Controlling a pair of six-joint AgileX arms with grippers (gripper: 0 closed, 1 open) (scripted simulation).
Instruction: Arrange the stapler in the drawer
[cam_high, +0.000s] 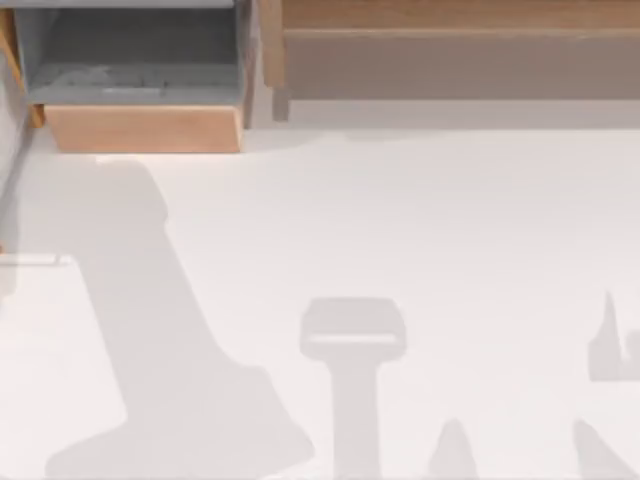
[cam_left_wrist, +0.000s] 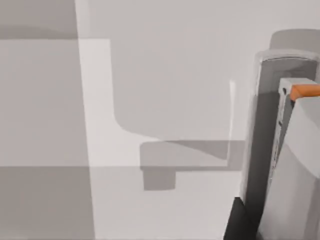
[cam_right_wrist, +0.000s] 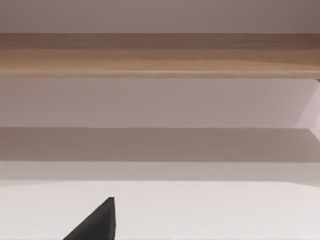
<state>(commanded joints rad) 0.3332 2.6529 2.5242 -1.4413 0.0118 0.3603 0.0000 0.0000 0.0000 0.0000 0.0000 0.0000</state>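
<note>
Where the table (cam_high: 420, 220) meets the top view's upper left corner, the drawer (cam_high: 145, 128) stands pulled open, its light tan front panel facing the table and its grey inside showing behind it. Within that grey inside, just behind the front panel, lies a faint pale slim bar, which I take for the stapler (cam_high: 131, 90); it is nearly as pale as the drawer floor, and its outline is hard to make out. To the right of the drawer, along the far edge of the table, runs the longer wooden shelf unit (cam_high: 450, 40), just beside the drawer.

Broad grey shadows (cam_high: 160, 330) lie across the white table, the largest running from the near left edge up toward the drawer.

From the right wrist view, the shelf unit's wooden band crosses ahead, with the table below it, and a black wedge of the right gripper (cam_right_wrist: 97, 222) pokes in at the edge; whether it is open or closed I cannot tell.

From the left wrist view, a black piece of the left gripper (cam_left_wrist: 236, 224) sits beside tall grey shapes with an orange-tan edge (cam_left_wrist: 305, 91), close to the camera; what these are I cannot tell, nor whether this gripper is open or closed.
</note>
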